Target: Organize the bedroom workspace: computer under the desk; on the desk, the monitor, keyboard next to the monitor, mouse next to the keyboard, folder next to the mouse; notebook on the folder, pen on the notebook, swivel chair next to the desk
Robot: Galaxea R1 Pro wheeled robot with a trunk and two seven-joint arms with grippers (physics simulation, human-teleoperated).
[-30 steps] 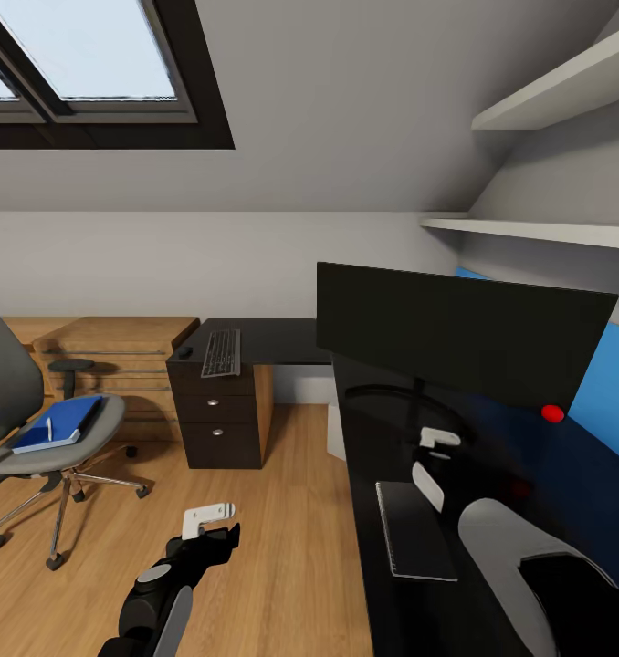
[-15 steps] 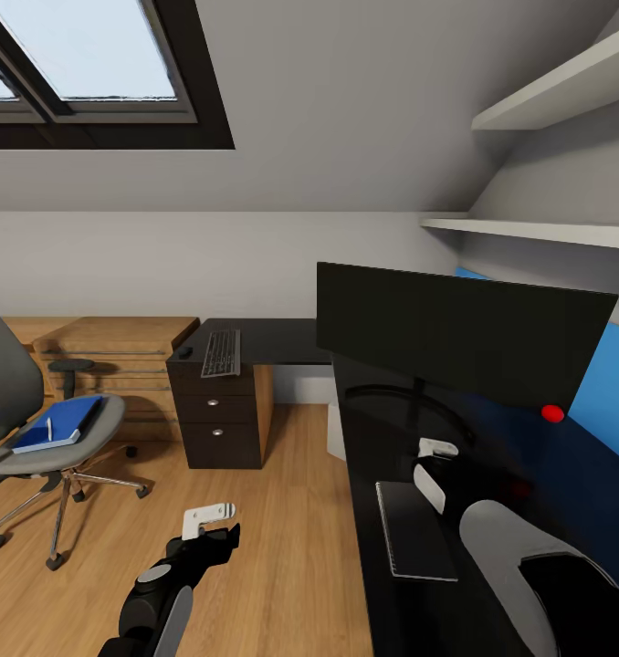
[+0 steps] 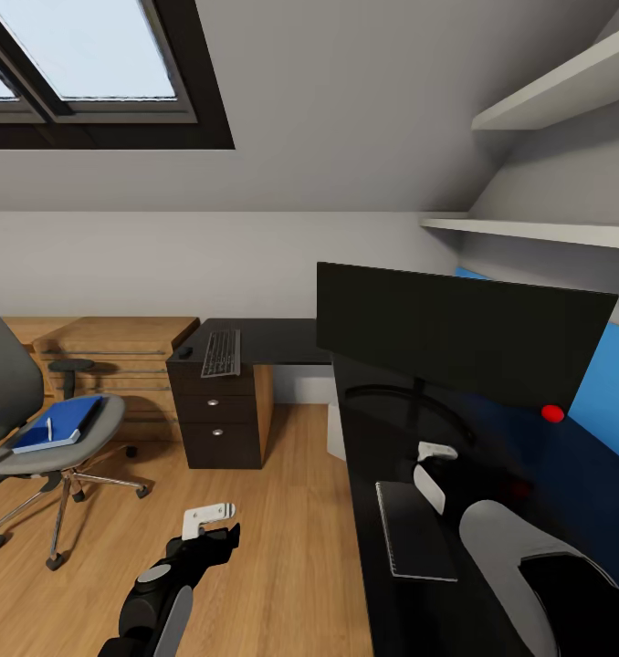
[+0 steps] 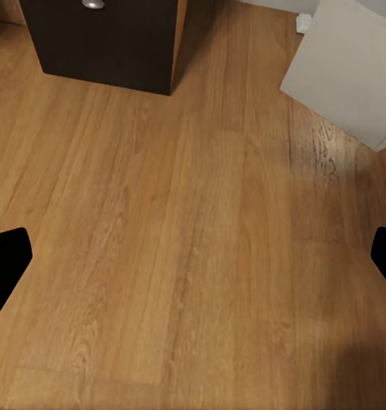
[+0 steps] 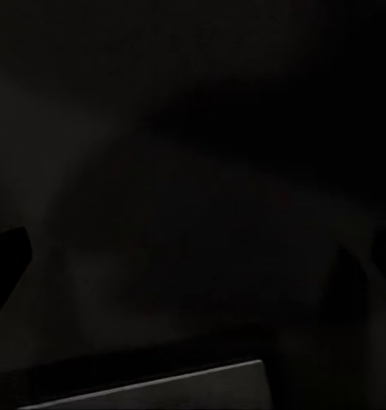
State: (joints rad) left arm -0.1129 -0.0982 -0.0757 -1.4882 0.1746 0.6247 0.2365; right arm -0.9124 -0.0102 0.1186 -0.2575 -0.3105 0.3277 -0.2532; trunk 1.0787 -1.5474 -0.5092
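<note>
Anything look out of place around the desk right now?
Yes. The folder with the pen on it sits on the chair seat, away from the desk. The keyboard and mouse lie at the desk's far left end, well apart from the monitor.

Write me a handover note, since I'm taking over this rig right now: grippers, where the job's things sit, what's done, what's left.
Left gripper: open, empty, over the floor.
Right gripper: over the desk beside the notebook, apparently empty; open or shut unclear.
Monitor stands on the desk. Keyboard and mouse lie on the desk's far wing, away from the monitor.
Folder, with the pen on it, rests on the swivel chair.
Left: bring keyboard and mouse to the monitor, move folder, stack notebook and pen, park chair.
</note>
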